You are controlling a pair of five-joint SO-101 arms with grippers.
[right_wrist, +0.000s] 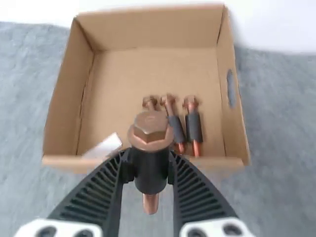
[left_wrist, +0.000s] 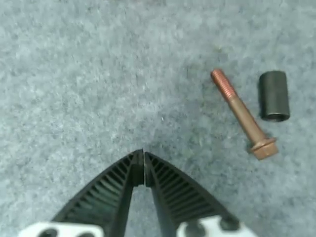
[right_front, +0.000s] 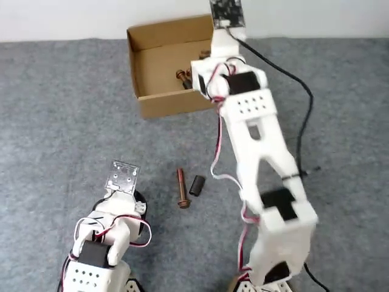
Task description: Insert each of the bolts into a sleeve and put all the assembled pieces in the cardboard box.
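While the right gripper [right_wrist: 148, 157] clamps a copper hex bolt in a black cylindrical sleeve [right_wrist: 149, 173] over the front wall of the open brown cardboard box [right_front: 167, 104], upper centre of the high view, other assembled pieces [right_wrist: 190, 123] lie inside. The left gripper [left_wrist: 143, 165], lower left, is closed on nothing. A loose copper bolt [right_front: 181, 187] and a bare black sleeve [right_front: 197, 185] lie side by side mid-frame.

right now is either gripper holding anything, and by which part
The right gripper clamps an assembled bolt by its black sleeve. The left gripper is shut on nothing.
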